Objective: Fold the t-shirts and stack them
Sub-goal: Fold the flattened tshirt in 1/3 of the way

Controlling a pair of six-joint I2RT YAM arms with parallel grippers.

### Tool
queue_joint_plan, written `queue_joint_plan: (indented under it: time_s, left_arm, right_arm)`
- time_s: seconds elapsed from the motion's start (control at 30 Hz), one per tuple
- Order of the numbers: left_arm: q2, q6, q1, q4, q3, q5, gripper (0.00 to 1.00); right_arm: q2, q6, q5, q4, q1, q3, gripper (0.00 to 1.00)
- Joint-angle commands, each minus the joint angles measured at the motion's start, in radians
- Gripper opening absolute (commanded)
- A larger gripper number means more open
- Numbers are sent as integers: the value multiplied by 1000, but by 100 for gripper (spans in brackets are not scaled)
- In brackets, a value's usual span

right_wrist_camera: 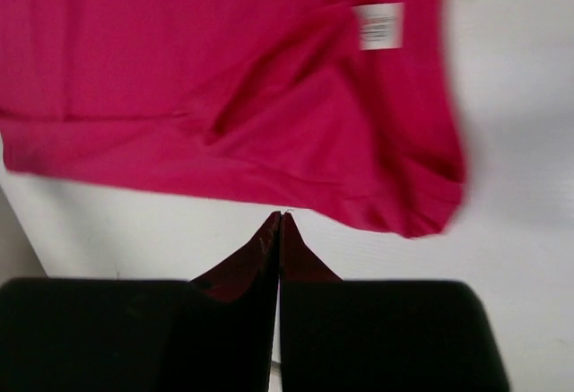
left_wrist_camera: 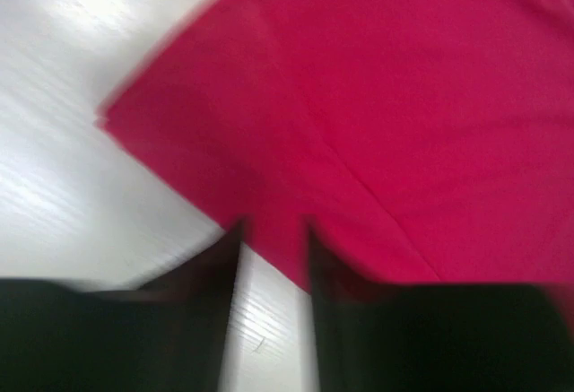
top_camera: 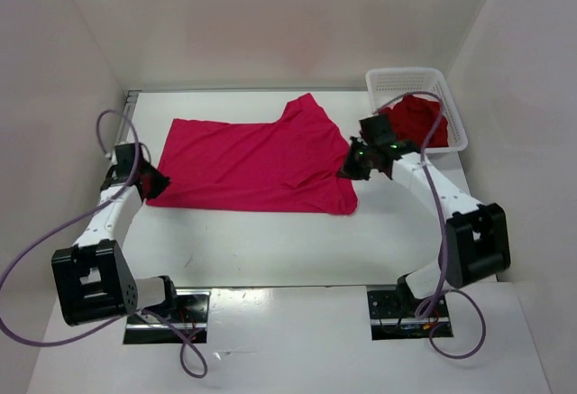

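A bright magenta-pink t-shirt point(top_camera: 252, 160) lies spread flat across the middle of the table, one sleeve pointing to the far side. In the white mesh basket point(top_camera: 403, 77) sits a bunched dark red t-shirt point(top_camera: 416, 119). My left gripper point(top_camera: 157, 182) is at the magenta shirt's near-left corner and stands open point(left_wrist_camera: 272, 235), with the shirt's hem point(left_wrist_camera: 269, 230) lying across the gap at the fingertips. My right gripper point(top_camera: 348, 170) is at the shirt's right end. Its jaws are shut point(right_wrist_camera: 281, 219) with nothing between them, just short of the cloth edge point(right_wrist_camera: 359, 204), which carries a white label point(right_wrist_camera: 379, 26).
The basket stands at the table's far right corner. White walls close in the table on the left, back and right. Purple cables point(top_camera: 113, 123) loop from both arms.
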Motion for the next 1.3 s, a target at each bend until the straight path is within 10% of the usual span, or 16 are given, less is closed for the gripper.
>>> queue_joint_plan:
  time_s: [0.0, 0.2, 0.47, 1.27]
  left_arm:
    - [-16, -20, -186, 66, 63, -22, 23]
    - [73, -57, -489, 133, 72, -71, 14]
    - [182, -57, -577, 215, 26, 5, 22]
    - [224, -39, -586, 252, -24, 65, 28]
  right_arm:
    - [133, -5, -19, 57, 185, 150, 0]
    - [352, 6, 13, 91, 290, 290, 10]
    - [434, 28, 121, 94, 310, 301, 37]
    - [601, 57, 124, 90, 310, 407, 31]
